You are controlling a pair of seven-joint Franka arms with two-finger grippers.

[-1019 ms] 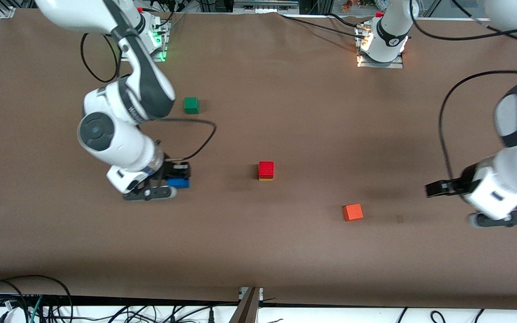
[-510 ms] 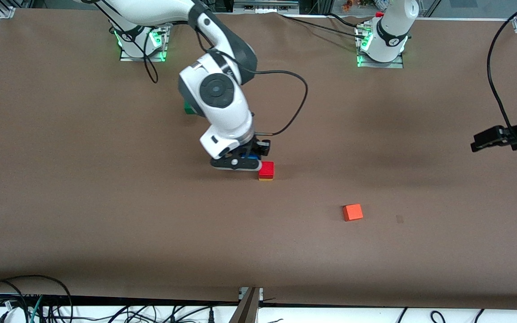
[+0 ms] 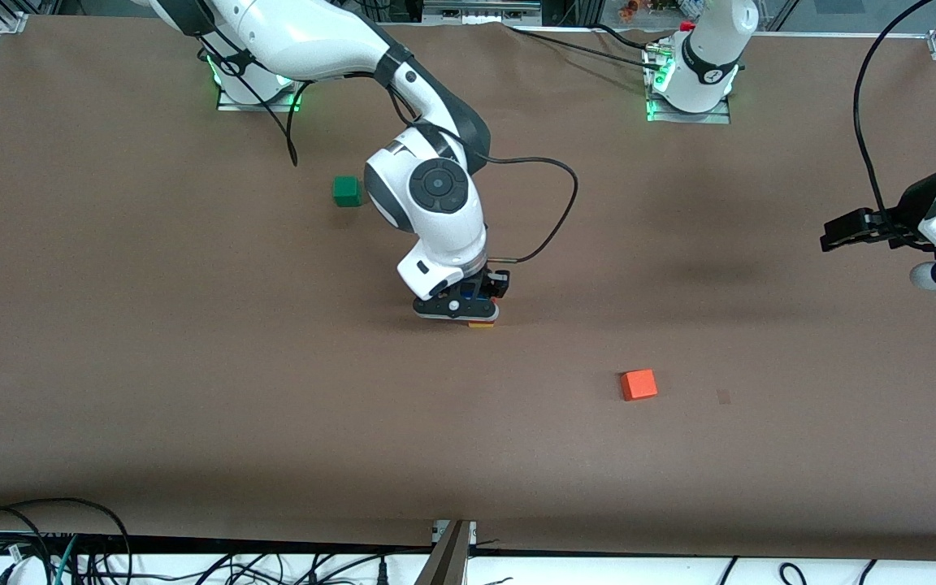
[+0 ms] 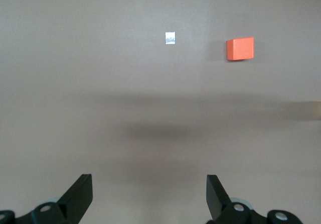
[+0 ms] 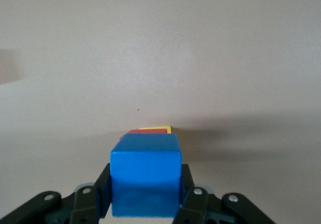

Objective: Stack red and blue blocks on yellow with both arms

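My right gripper [image 3: 476,302] hangs over the stack at the table's middle, shut on the blue block [image 5: 145,171]. In the right wrist view the blue block fills the space between the black fingers [image 5: 104,184]. Just under it show thin edges of the red block [image 5: 131,132] and the yellow block [image 5: 159,129]. From the front, only a strip of the yellow block [image 3: 482,326] shows under the hand. My left gripper [image 3: 854,231] waits up in the air at the left arm's end of the table, open with nothing between its fingers [image 4: 80,194].
An orange cube [image 3: 639,384] lies nearer to the front camera than the stack, toward the left arm's end; the left wrist view shows this orange cube [image 4: 240,48] too. A green cube [image 3: 346,191] sits near the right arm's base. A black cable loops beside the right wrist.
My right arm carried the blue block from the right arm's end of the table to over the red-on-yellow stack. The left arm drew back and away from the front camera.
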